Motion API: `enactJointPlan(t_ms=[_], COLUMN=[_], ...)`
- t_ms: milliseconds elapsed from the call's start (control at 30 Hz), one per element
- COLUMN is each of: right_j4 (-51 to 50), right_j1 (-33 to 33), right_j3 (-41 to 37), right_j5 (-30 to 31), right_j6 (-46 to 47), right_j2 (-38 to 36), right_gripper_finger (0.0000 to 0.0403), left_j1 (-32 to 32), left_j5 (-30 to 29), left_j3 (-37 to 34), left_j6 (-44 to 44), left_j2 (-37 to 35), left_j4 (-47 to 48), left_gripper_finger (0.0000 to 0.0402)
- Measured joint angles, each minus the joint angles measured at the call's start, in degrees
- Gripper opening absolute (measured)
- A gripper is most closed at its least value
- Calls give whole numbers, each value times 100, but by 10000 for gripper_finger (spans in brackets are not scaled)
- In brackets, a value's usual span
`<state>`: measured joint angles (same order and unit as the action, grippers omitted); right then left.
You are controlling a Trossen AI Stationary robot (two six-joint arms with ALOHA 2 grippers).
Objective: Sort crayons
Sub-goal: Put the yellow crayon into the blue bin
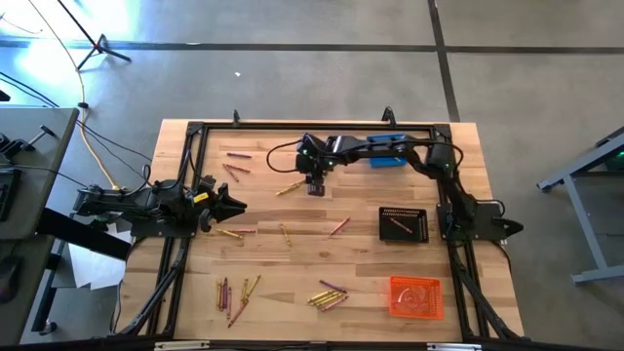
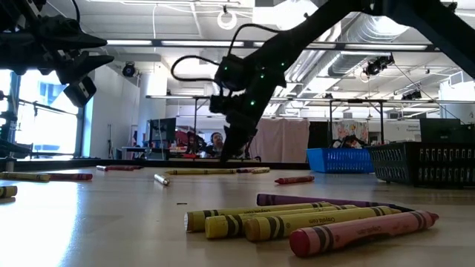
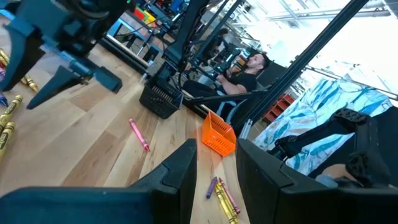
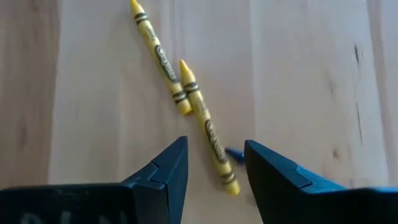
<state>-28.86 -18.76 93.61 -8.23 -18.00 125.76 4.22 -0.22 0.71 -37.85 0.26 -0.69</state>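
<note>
Crayons lie scattered flat on the wooden table (image 1: 361, 263): pink ones (image 1: 234, 164) far left, a mixed cluster (image 1: 329, 295) near the front, another cluster (image 1: 236, 292) at front left. Two yellow crayons (image 1: 288, 187) lie staggered side by side at the far middle. My right gripper (image 4: 214, 165) slants down over them, open, its fingers on either side of the nearer yellow crayon's (image 4: 208, 134) blunt end, just above the wood; the other yellow crayon (image 4: 158, 53) lies beyond. My left gripper (image 1: 234, 205) waits at the left edge, level and open (image 3: 217, 174).
A black mesh basket (image 1: 403, 223) with one pink crayon in it stands at the right, an orange basket (image 1: 416, 296) at the front right, and a blue basket (image 1: 387, 156) at the far side under my right arm. A person (image 2: 215, 141) sits beyond the table.
</note>
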Motion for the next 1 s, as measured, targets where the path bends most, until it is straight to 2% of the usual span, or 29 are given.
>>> enactJointPlan(t_ms=[133, 367, 500, 600, 867, 1000], right_j4=[-278, -1813, -2350, -2450, -2466, -2465], right_j1=[0, 43, 44, 44, 67, 107], right_j3=[499, 1856, 2349, 2438, 2438, 2441], right_j5=[-22, 216, 233, 243, 160, 140], right_j6=[-191, -458, -456, -452, -456, -457], right_j2=[341, 1090, 1329, 1367, 1367, 1367], right_gripper_finger=[142, 142, 134, 112, 26, 7], left_j1=[0, -1, 0, 1, 1, 0], left_j5=[-1, -1, 0, 1, 1, -1], left_j3=[0, -2, 0, -2, 0, 0], left_j6=[0, -1, -1, -2, -2, -2], left_j2=[1, 0, -1, 1, 1, 0], left_j4=[1, -1, 1, 1, -1, -2], left_gripper_finger=[99, 99, 99, 99, 99, 99])
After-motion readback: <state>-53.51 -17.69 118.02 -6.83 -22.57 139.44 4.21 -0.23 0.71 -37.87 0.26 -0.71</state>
